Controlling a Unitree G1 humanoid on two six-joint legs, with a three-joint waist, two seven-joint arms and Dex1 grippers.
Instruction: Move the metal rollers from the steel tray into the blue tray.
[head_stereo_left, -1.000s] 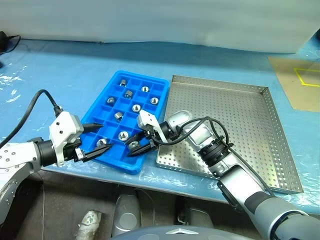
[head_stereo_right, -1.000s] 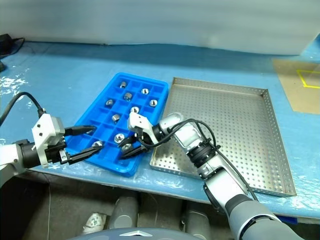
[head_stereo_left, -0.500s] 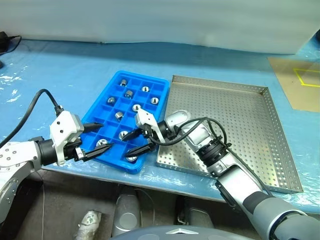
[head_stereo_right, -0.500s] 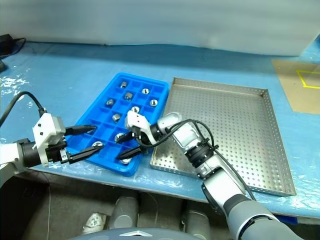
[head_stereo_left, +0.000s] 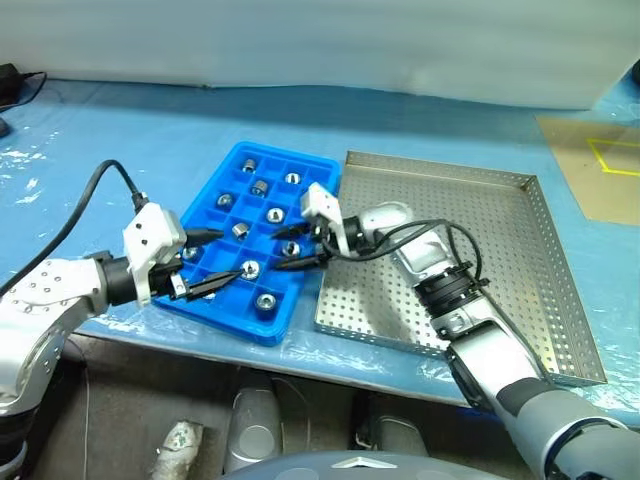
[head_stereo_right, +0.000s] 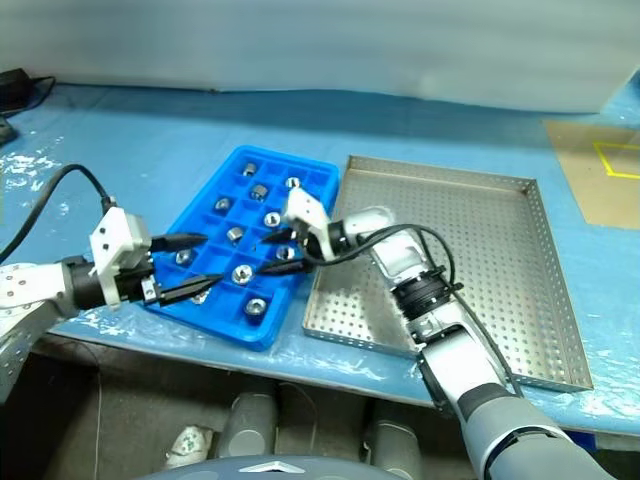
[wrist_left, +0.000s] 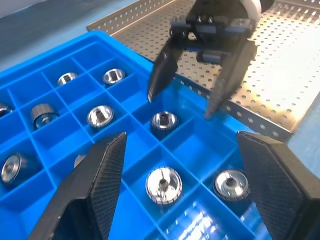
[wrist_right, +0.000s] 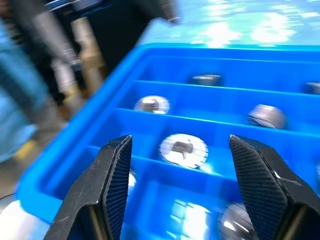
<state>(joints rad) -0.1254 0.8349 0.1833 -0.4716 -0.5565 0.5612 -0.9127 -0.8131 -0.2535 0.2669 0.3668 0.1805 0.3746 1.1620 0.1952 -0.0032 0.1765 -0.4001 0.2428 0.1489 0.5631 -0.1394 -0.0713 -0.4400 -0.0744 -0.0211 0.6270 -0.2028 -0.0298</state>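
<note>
— Where are the metal rollers (head_stereo_left: 251, 268)?

— All in the blue tray (head_stereo_left: 232, 170); I see the steel tray (head_stereo_left: 520, 250) bare. My right gripper (head_stereo_left: 297, 247) and left gripper (head_stereo_left: 212, 262) hover over it, jaws apart, empty.

R claw (head_stereo_left: 291, 250) let go roller (head_stereo_left: 265, 301), opened, pulled back.

The metal rollers (wrist_left: 163, 185) looked shiny and polished, the blue tray (head_stereo_left: 215, 185) glossy plastic, the steel tray (head_stereo_left: 480, 250) matt perforated metal.
</note>
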